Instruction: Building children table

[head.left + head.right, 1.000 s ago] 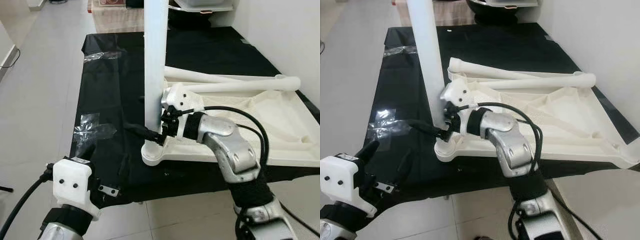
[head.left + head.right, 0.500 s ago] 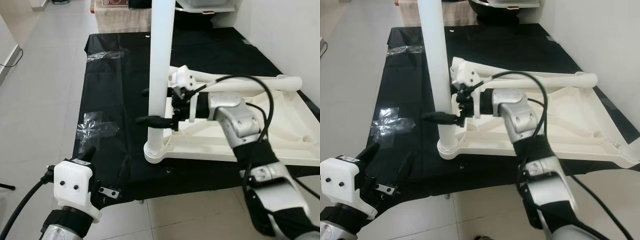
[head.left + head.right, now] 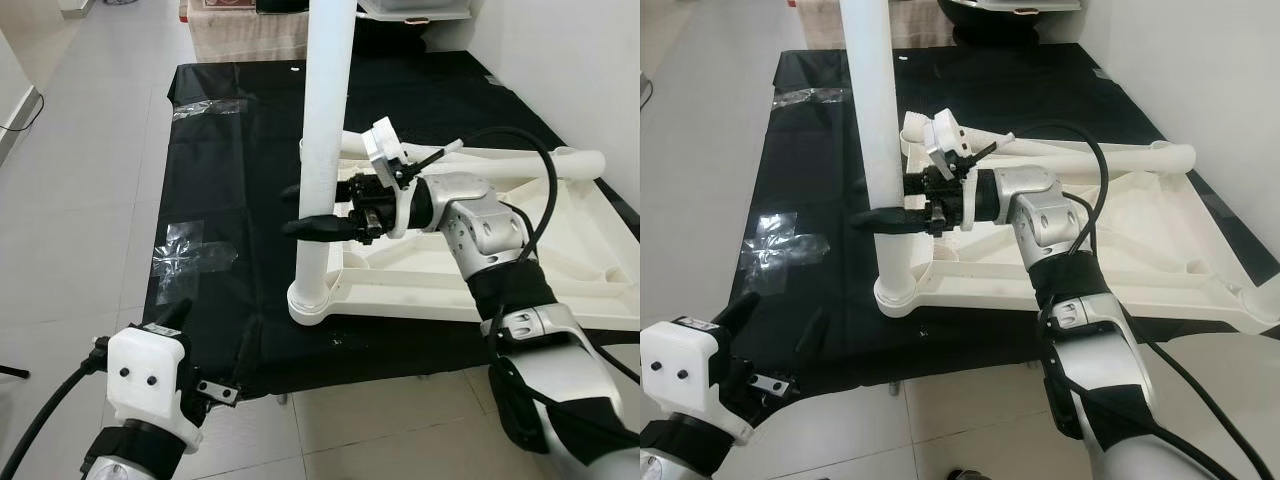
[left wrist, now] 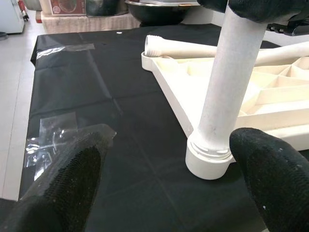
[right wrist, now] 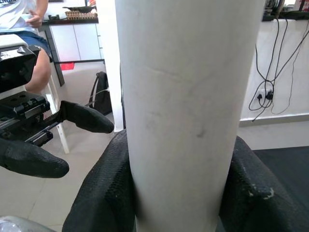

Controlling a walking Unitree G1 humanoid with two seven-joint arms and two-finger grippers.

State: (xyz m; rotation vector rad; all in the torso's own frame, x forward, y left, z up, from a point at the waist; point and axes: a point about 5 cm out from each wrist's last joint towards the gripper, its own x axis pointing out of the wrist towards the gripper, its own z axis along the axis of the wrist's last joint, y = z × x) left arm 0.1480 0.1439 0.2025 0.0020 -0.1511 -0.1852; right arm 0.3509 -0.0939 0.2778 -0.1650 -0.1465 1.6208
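A white table leg (image 3: 325,120) stands upright in the corner socket (image 3: 310,303) of the upturned white table top (image 3: 450,305). The top lies on a black sheet (image 3: 230,150). My right gripper (image 3: 312,208) is shut on the leg well above the socket, and in the right wrist view its fingers (image 5: 104,193) press on both sides of the leg (image 5: 188,106). Two loose legs (image 3: 480,165) lie across the far part of the top. My left gripper (image 3: 200,350) hangs low at the sheet's front left corner, open, its fingertips (image 4: 63,188) wide apart and facing the socket (image 4: 208,162).
Clear tape patches (image 3: 190,255) stick to the sheet on the left. A white wall (image 3: 580,60) runs along the right, with low furniture (image 3: 240,30) at the back. Tiled floor (image 3: 80,180) lies to the left and front. A seated person (image 5: 29,34) is beyond the leg.
My right gripper has moved slightly higher along the leg, and its wrist has turned a little. The left arm has hardly moved.
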